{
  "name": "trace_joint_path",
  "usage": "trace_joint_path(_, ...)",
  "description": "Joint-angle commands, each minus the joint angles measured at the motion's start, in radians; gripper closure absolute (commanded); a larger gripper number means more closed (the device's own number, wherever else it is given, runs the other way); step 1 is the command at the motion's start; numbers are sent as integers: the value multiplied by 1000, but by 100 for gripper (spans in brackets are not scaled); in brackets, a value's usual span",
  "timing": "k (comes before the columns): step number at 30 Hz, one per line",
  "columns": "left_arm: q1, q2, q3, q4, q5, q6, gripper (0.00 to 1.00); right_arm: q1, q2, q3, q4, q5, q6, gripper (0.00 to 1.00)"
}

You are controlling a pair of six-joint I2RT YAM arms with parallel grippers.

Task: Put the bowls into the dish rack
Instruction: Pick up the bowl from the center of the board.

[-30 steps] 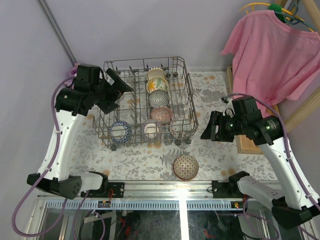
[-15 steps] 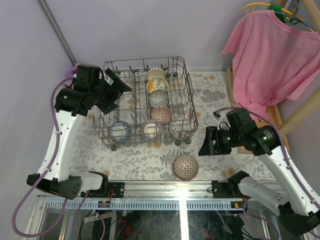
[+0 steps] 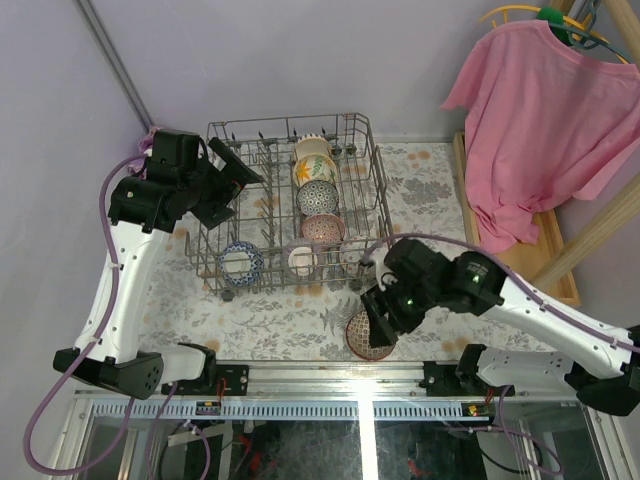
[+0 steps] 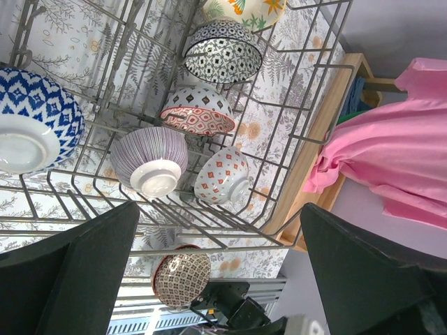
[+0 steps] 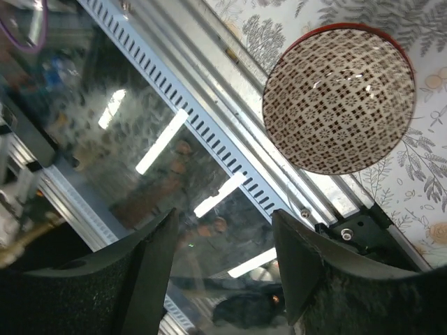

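The grey wire dish rack (image 3: 372,180) stands at the back left of the table and holds several bowls on edge: a floral one (image 3: 315,166), a dark blue patterned one (image 3: 318,196), a red-pink one (image 3: 322,228), a blue one (image 3: 240,263), a grey-striped one (image 3: 302,260). One red-brown patterned bowl (image 3: 362,338) lies open side up near the table's front edge. My right gripper (image 3: 380,320) is open and empty just above it; in the right wrist view the bowl (image 5: 340,101) lies ahead of the gripper (image 5: 223,230). My left gripper (image 3: 228,180) is open and empty over the rack's left side (image 4: 328,91).
A pink shirt (image 3: 550,110) hangs at the back right over a wooden frame (image 3: 545,265). A metal rail (image 3: 330,375) runs along the near table edge. The rack's tall wire sides stand between the loose bowl and the racked bowls.
My right arm has swung from the table's right side down and left until its gripper is over the loose bowl. The left arm has not moved.
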Motion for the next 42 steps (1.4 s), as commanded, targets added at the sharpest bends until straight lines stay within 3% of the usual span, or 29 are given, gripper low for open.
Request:
trace_joint_path(1,-2,-4,36,-7,-12,-1,0,187,13,43,18,172,59,37)
trace_joint_path(9,-1,-2,28,-5,-16,3,0,355,72,-22,20,290,13,40)
trace_joint_path(20,-1,-16,38,-11,-21,-2,0,357,182,-81,138,219,-90,40)
trace_joint_path(42,1,-27,83,-53,-25,3,0,357,325,-137,196,178,-206,43)
